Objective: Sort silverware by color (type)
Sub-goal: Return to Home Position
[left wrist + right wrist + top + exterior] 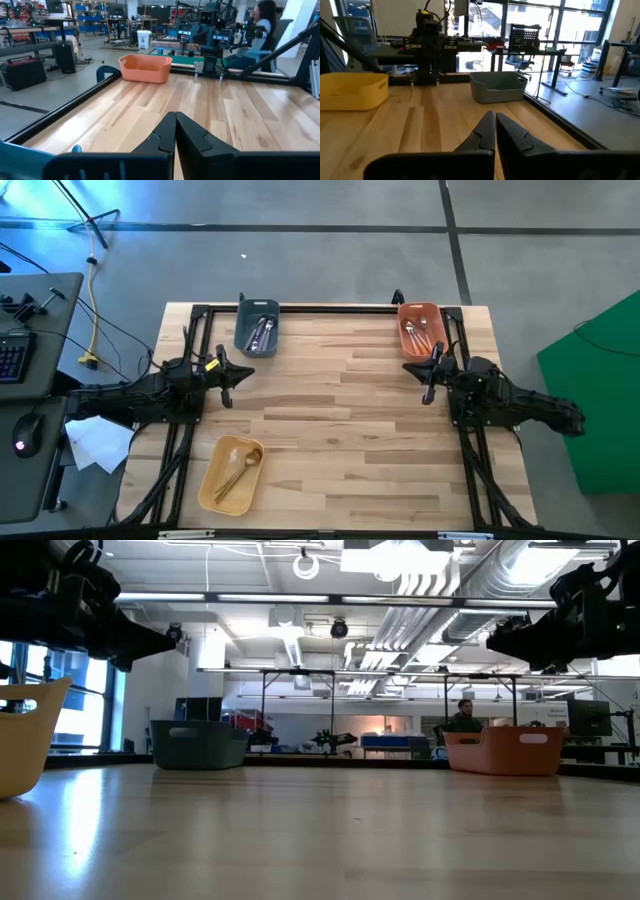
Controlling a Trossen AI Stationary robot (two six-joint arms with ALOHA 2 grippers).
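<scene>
The table (340, 410) is smooth, faintly glossy wood; the grey bin (243, 330), orange bin (421, 311) and yellow bin (214, 480) look matt plastic; the grey bin's silverware (262, 333) gleams metallic.

Bright ceiling lights (425, 562), seemingly glaring off the table (90, 825).

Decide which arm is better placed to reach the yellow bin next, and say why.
Left. The yellow bin lies nearer the left gripper; the right gripper sits by the orange bin.
</scene>
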